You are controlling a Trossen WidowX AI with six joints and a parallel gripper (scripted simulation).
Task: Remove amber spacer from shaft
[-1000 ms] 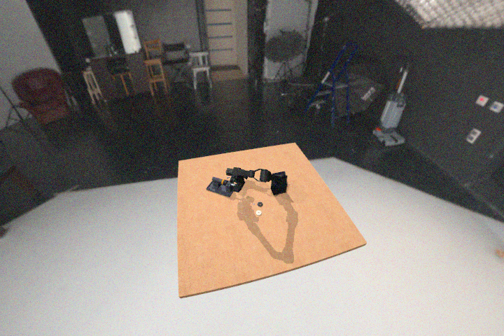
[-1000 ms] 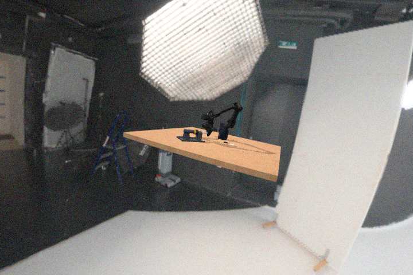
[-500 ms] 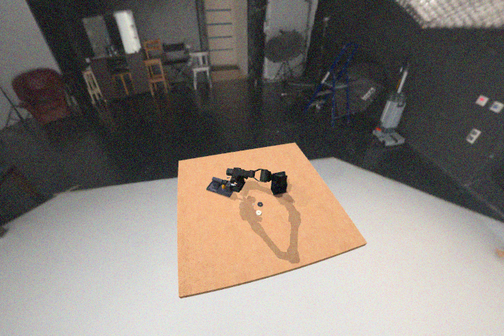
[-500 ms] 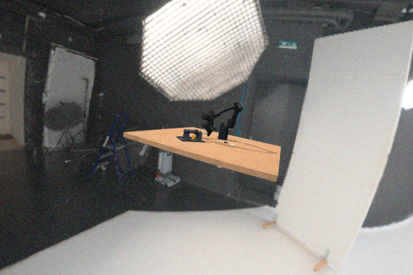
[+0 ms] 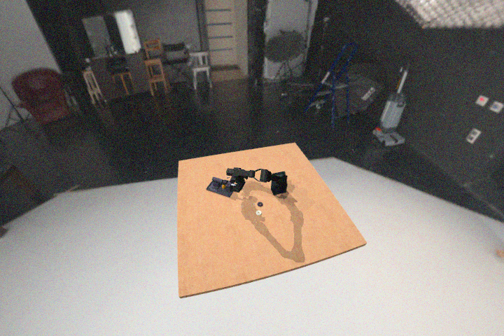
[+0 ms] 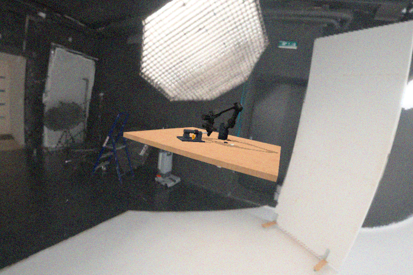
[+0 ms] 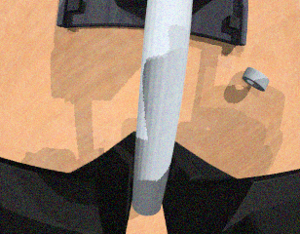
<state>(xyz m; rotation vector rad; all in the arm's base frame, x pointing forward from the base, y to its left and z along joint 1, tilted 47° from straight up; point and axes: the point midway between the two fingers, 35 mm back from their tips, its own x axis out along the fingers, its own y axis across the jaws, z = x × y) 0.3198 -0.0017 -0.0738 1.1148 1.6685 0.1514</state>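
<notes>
The amber spacer (image 5: 223, 186) (image 6: 193, 137) shows low between the dark blocks of the housing (image 6: 186, 134), below the line of the shaft; whether it touches the base or table is too small to tell. The grey shaft (image 7: 165, 97) (image 6: 205, 133) runs from the fixture to my gripper (image 7: 147, 138) (image 6: 209, 133), which is shut on its outer end. The wrist view shows the shaft's end between the two black fingers. The inner end of the shaft and any other spacers on it cannot be made out.
The fixture has a dark base plate (image 5: 212, 189) (image 7: 103, 20) on the wooden table (image 5: 213, 245) (image 6: 233, 157). A small grey ring (image 7: 255, 79) shows right of the shaft in the wrist view. A dark disc (image 5: 260, 204) and a white disc (image 5: 258, 212) lie in front of the arm.
</notes>
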